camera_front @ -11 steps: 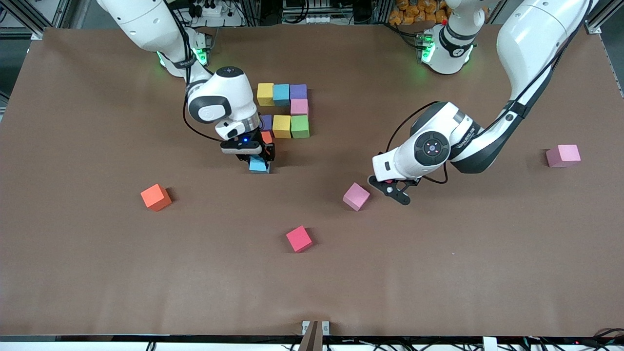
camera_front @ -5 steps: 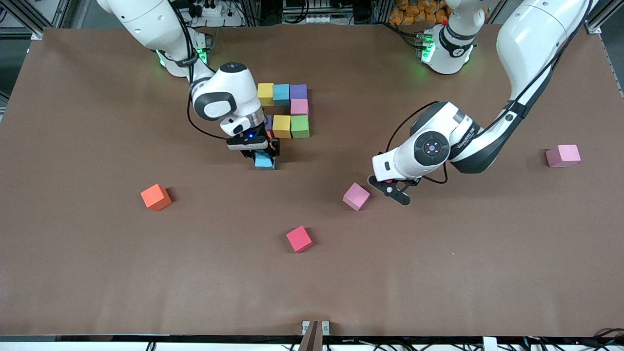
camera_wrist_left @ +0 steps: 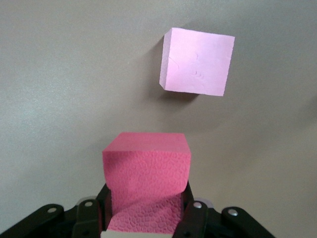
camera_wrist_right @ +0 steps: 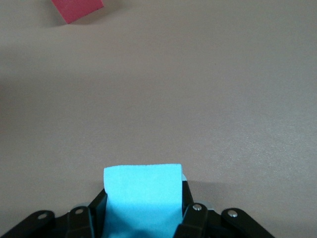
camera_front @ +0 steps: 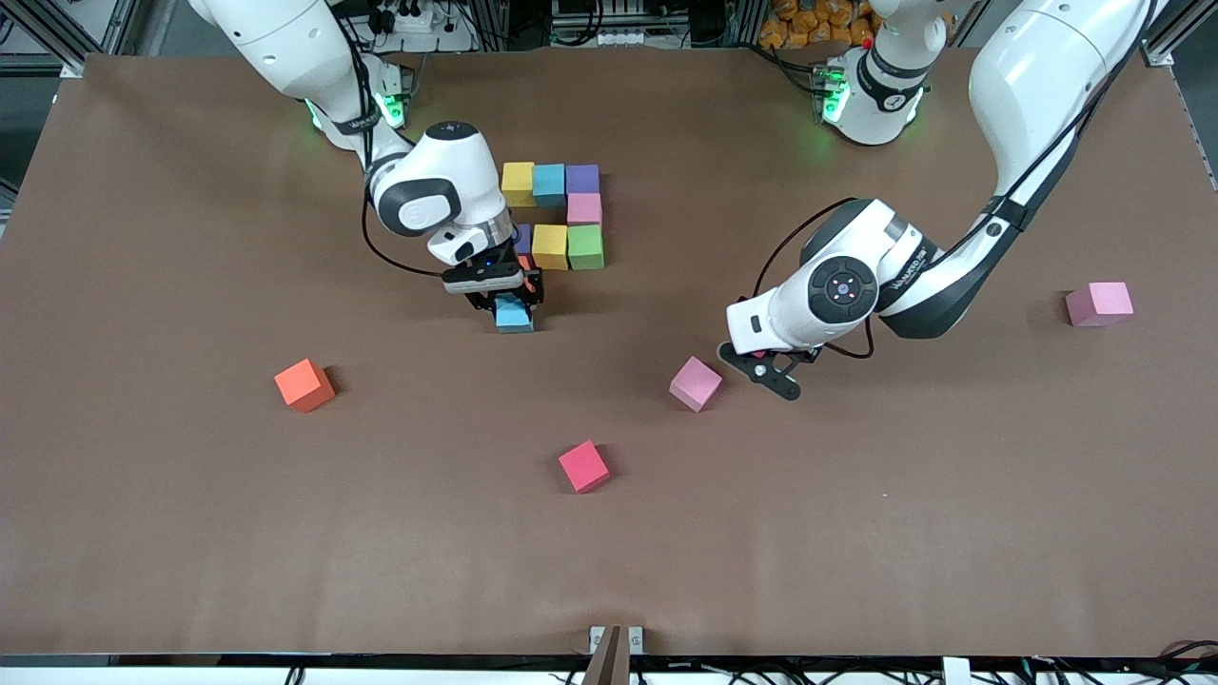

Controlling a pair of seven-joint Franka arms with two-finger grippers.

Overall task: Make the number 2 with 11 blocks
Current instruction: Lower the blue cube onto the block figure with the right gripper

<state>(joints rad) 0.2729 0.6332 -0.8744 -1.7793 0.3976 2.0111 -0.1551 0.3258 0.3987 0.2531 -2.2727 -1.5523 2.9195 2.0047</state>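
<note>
The partial number 2 is a top row of yellow [camera_front: 519, 183], light blue [camera_front: 549, 184] and purple [camera_front: 582, 179] blocks. Pink [camera_front: 584, 208] joins it to a second row of green [camera_front: 585, 246] and yellow [camera_front: 550, 246]. My right arm partly hides a purple and an orange block [camera_front: 522, 263]. My right gripper [camera_front: 511, 303] is shut on a light blue block [camera_front: 515, 315] [camera_wrist_right: 142, 198], low over the table beside the orange one. My left gripper [camera_front: 764, 364] [camera_wrist_left: 146, 210] is shut on a deep pink block [camera_wrist_left: 146, 178], hanging beside a loose pale pink block [camera_front: 695, 383] [camera_wrist_left: 197, 61].
Loose blocks lie apart on the brown table [camera_front: 856, 533]: an orange one [camera_front: 304, 384] toward the right arm's end, a red one [camera_front: 583, 466] [camera_wrist_right: 79, 9] nearest the front camera, and a pale pink one [camera_front: 1099, 303] toward the left arm's end.
My right gripper has carried the light blue block a short way toward the orange block of the figure. The left arm has not moved.
</note>
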